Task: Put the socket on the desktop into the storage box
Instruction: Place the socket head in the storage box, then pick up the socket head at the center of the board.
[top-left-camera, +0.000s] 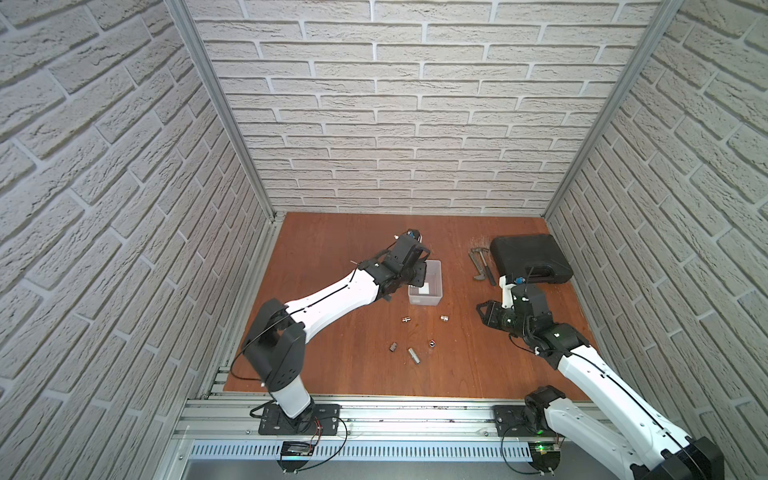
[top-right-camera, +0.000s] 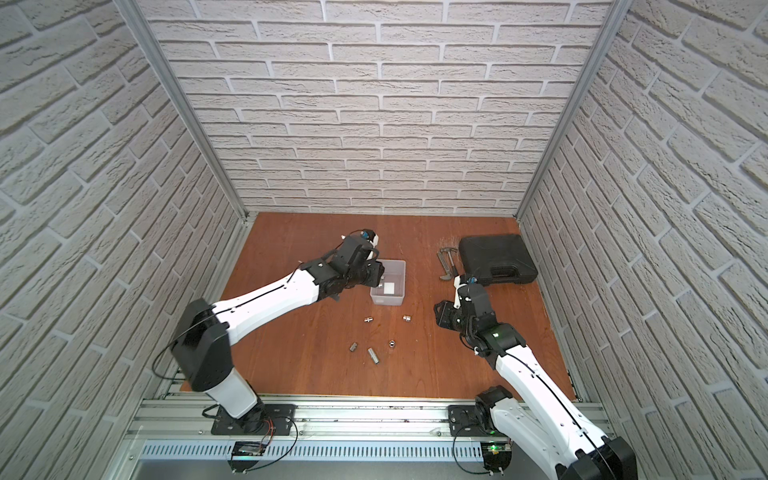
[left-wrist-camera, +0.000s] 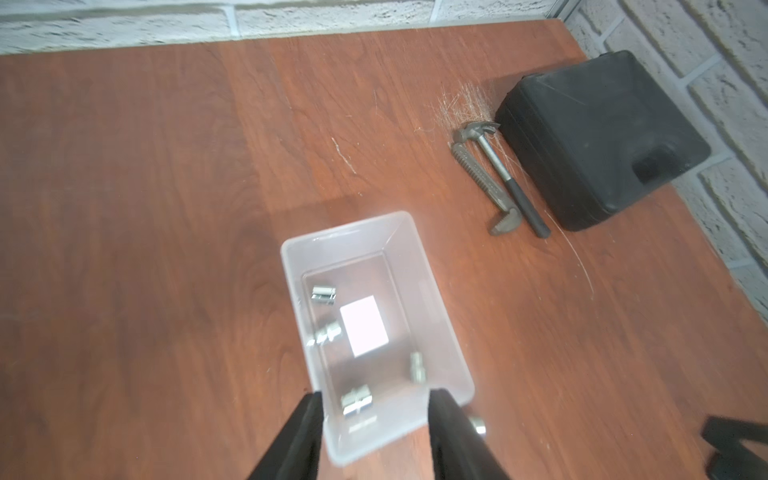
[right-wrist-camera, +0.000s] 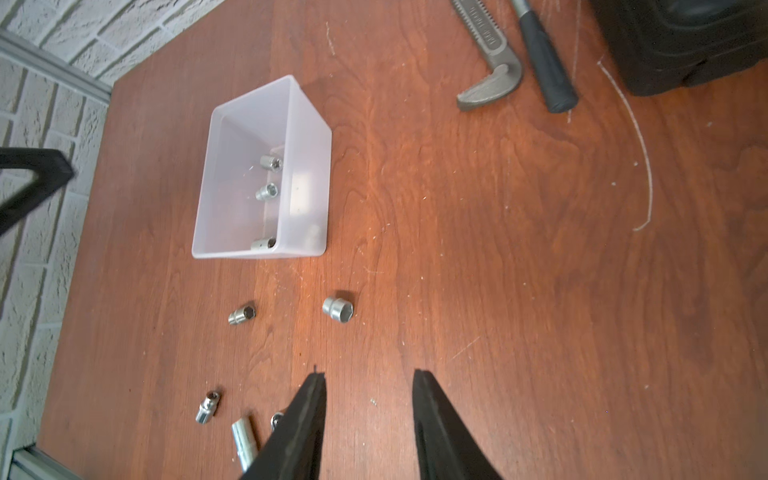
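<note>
Desk: one, reddish wood grain. Box: one, pale plastic, toward the back middle of the desk, with one white square on its floor. Boxed sockets: I count four through the left wrist camera, lying apart from each other. Desk sockets: five in both top views, scattered in front of the box. Two lie nearer it and three farther forward, among them one long socket and one ring-like socket that may be on end; I cannot tell for sure. Case: one, black, shut, at the back right. Hammer: one; wrench: one; the pair lie side by side just beside the case, on its left. Left fingers: two, parted, nothing between them, hanging over the box's near end. Right fingers: two, parted and empty, over bare desk to the right of the desk sockets. Hidden or doubtful: in the top views the left wrist covers the box's left side, and I make out no boxed sockets there. The right wrist camera gives me three of them sharply and the fourth only as a smear through the wall. That camera also loses the ring-like socket mostly behind a finger and cuts off the case, hammer head and wrench shaft at the frame edge. One desk socket peeps half-covered past a left finger.
</note>
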